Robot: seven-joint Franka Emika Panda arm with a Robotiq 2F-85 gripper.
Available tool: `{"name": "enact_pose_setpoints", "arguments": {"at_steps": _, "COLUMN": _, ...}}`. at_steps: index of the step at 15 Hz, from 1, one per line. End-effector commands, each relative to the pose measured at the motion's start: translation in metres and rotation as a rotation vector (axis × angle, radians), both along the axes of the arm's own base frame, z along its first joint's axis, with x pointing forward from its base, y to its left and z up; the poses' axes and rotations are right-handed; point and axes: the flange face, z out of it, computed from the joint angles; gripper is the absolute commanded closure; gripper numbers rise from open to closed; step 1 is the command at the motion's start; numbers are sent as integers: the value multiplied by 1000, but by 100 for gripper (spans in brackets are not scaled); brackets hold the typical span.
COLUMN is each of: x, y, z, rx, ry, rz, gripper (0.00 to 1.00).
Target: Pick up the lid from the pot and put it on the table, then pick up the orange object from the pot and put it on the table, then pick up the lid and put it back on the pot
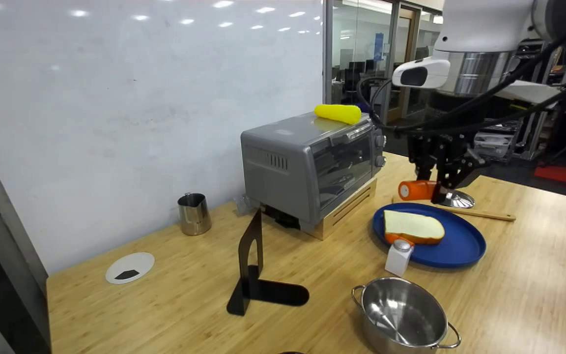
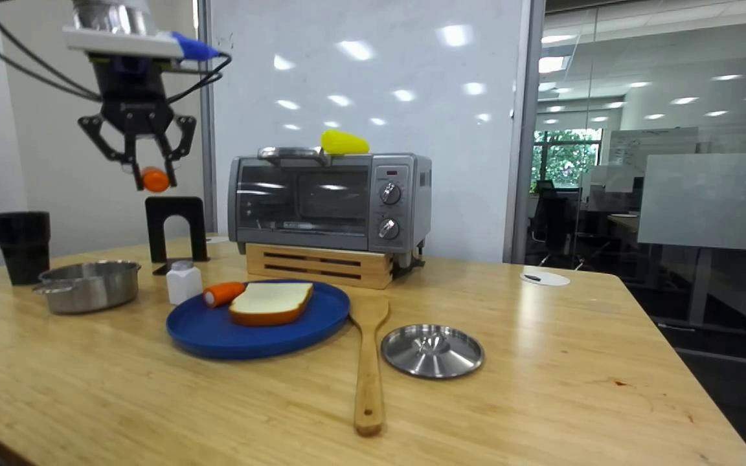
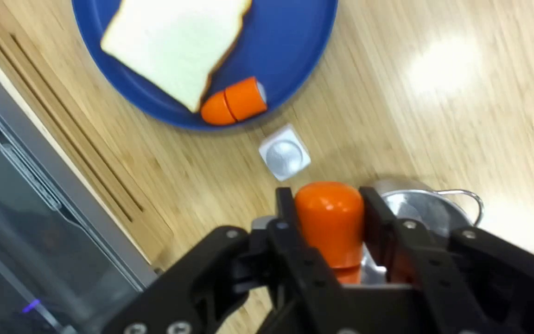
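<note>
Carrot [image 3: 329,222] sits pinched in my part-closed gripper [image 2: 156,180]. It could slip if the hold, hard to judge, is shallow.

Glossy metal pot [image 1: 403,314], grained wood table [image 1: 165,305]

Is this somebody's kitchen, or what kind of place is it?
Probably a lab or office set up a bit like a kitchen. The toaster oven is a kitchen thing, but the big whiteboard behind it and the glass wall look more like a workplace.
</note>
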Motion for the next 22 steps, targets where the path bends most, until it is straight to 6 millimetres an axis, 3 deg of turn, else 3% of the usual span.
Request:
{"name": "enact_pose_setpoints", "arguments": {"at_steps": 1, "x": -13, "y": -73, "z": 8, "rx": 47, "ry": -20, "rz": -200, "gripper": 87}}
{"name": "enact_pose_setpoints", "arguments": {"at_steps": 4, "x": -17, "y": -127, "z": 6, "rx": 89, "ry": -42, "rz": -375, "gripper": 87}}
{"name": "enact_pose_setpoints", "arguments": {"at_steps": 7, "x": -19, "y": -181, "z": -10, "rx": 137, "ry": -30, "rz": -549, "gripper": 87}}
{"name": "enact_pose_setpoints", "arguments": {"at_steps": 11, "x": -18, "y": -226, "z": -36, "rx": 178, "ry": -45, "rz": -743, "gripper": 87}}
{"name": "enact_pose_setpoints", "arguments": {"at_steps": 13, "x": -10, "y": -235, "z": -51, "rx": 205, "ry": -80, "rz": -833, "gripper": 87}}
{"name": "enact_pose_setpoints", "arguments": {"at_steps": 18, "x": 18, "y": -222, "z": -92, "rx": 270, "ry": -110, "rz": -979, "gripper": 87}}
{"name": "enact_pose_setpoints", "arguments": {"at_steps": 22, "x": 24, "y": -213, "z": -122, "rx": 318, "ry": -32, "rz": -1062, "gripper": 87}}
